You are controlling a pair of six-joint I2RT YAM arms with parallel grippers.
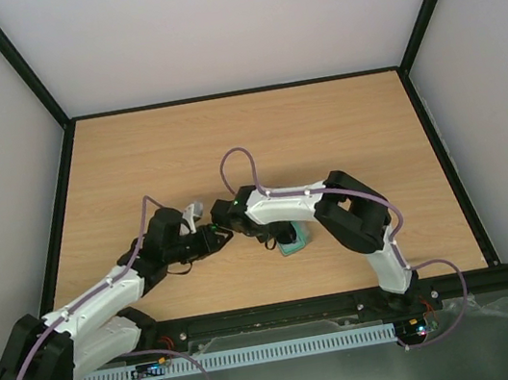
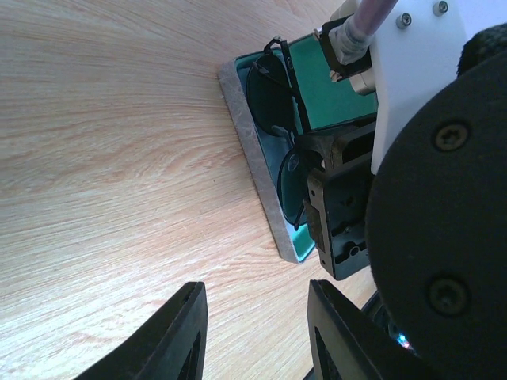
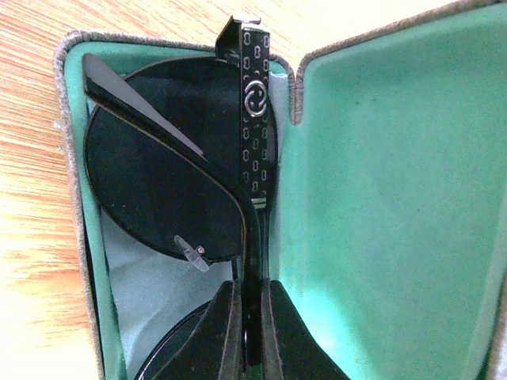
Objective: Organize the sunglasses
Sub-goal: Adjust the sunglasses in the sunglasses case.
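The sunglasses (image 3: 166, 174), with round dark lenses and folded dark temple arms, lie inside the open grey case (image 3: 71, 158) with a teal lining. My right gripper (image 3: 252, 324) is shut on the folded temple arms, down in the case. In the left wrist view the sunglasses (image 2: 273, 91) show in the case (image 2: 253, 166), partly hidden by the right arm. My left gripper (image 2: 257, 332) is open and empty, over bare table just short of the case. In the top view the case (image 1: 294, 240) peeks out under the right gripper (image 1: 266, 232); the left gripper (image 1: 223, 239) is beside it.
A white camera mount sits on the left wrist. The wooden table (image 1: 322, 130) is bounded by black frame rails. Both arms meet near the table's middle front.
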